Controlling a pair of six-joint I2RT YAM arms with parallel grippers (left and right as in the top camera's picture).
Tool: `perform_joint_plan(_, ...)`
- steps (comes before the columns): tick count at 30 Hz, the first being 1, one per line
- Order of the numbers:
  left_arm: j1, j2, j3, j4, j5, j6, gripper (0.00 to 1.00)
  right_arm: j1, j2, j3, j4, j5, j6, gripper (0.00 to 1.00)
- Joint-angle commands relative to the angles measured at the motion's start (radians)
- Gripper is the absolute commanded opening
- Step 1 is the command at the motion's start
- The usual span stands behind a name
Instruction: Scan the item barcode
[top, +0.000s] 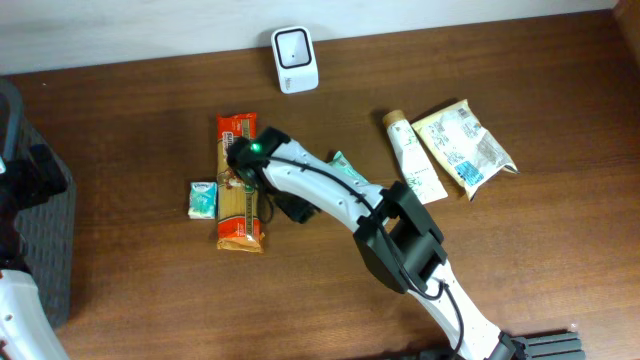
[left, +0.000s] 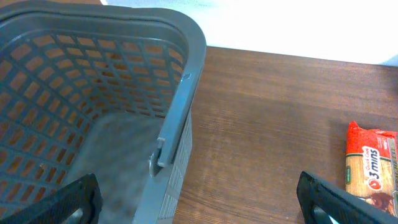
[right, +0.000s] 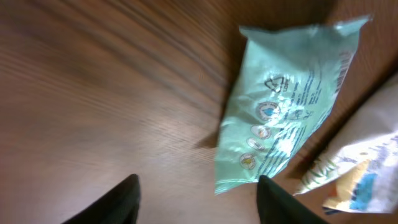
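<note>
A mint-green packet lies flat on the wooden table, printed side up. My right gripper is open over the table. The packet's near corner reaches just between the fingertips, close to the right one, and neither finger grips it. Overhead, the right gripper sits beside an orange pasta pack, and the green packet peeks out from under the arm. A white barcode scanner stands at the table's back edge. My left gripper is wide open and empty above a basket's rim.
A grey plastic basket stands at the far left of the table. A small teal-and-white carton lies left of the pasta pack. A white tube and a cream pouch lie at the right.
</note>
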Motion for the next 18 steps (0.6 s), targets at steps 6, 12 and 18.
perform_joint_plan(6,0.004,-0.007,0.013,0.002,0.003,0.012,0.99,-0.261,-0.006,0.322,-0.101,-0.395,-0.025,0.33)
perform_joint_plan(12,0.004,-0.007,0.013,0.002,0.003,0.012,0.99,-0.356,0.003,0.082,0.036,-0.5,-0.006,0.04)
perform_joint_plan(18,0.004,-0.007,0.013,0.002,0.003,0.012,0.99,-0.343,0.003,-0.098,0.175,-0.5,0.027,0.04)
